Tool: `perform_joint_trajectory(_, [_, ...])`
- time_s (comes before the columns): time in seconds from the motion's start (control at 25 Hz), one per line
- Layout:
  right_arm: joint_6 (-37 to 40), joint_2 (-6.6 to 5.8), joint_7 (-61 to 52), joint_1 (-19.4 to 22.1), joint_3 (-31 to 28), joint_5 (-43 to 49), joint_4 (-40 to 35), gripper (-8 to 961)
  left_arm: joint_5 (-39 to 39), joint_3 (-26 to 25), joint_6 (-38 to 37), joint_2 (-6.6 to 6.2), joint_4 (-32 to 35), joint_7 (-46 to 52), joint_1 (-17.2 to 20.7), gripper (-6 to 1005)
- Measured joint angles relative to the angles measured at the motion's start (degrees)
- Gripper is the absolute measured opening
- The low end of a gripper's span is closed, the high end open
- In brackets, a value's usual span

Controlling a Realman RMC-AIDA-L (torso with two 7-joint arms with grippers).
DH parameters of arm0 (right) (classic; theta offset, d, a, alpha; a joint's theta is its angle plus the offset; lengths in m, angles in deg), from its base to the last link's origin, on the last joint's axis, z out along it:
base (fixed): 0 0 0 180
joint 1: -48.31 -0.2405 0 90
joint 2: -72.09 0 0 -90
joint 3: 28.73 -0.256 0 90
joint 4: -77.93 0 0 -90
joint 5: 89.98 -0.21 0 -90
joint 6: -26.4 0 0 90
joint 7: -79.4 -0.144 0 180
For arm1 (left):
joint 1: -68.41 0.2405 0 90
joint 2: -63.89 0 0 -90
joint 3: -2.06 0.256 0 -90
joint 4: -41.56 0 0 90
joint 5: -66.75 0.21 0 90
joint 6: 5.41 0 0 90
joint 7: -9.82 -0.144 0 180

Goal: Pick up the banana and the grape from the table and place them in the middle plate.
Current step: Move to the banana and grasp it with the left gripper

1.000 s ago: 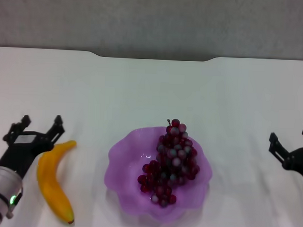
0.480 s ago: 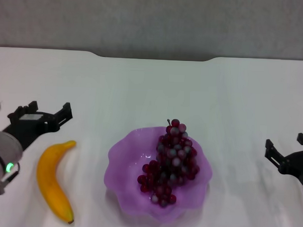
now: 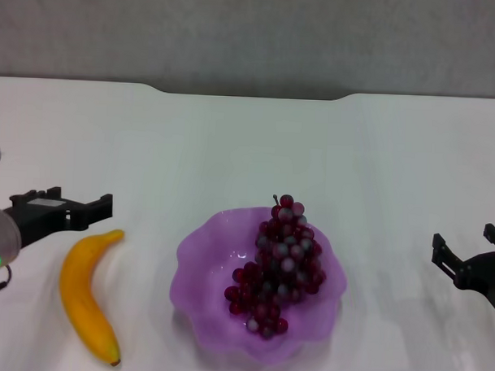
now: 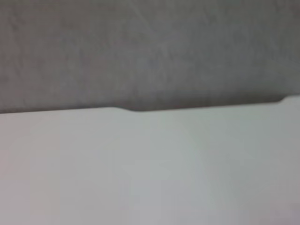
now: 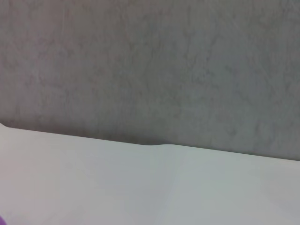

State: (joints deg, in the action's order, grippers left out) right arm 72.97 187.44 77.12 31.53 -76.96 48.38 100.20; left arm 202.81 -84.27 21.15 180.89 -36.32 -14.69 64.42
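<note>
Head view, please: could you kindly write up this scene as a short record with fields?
grape: bunch lying inside the middle plate
banana: on the table, to the robot's left of the plate, not touching it
left gripper: open, empty, just beyond the banana's far tip
right gripper: open, empty, over bare table at the right edge
done: grape placed
left to do: banana

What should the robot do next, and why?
Probably lower the open left end effector onto the banana to grasp it: the grape already sits in the middle plate, while the banana lies on the table.
</note>
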Motion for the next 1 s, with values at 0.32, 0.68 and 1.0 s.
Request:
perform_joint_trajectory(0.32, [-0.88,-0.04,-0.04,-0.05,-0.03,0.28,0.23,894,26.30,-2.80,16.32,-0.09,0.12,19.55,-7.91,883])
perform_joint_trajectory(0.68, [-0.88,-0.04,-0.05,-0.18,-0.02,0.42,0.31,894,28.50,-0.07,23.48,-0.12,1.07,28.15,-10.14,883])
perform_joint_trajectory(1.0, [-0.87,-0.04,0.10,-0.18,-0.02,0.42,0.27,894,28.50,2.23,22.15,0.07,3.01,33.91,-10.27,883])
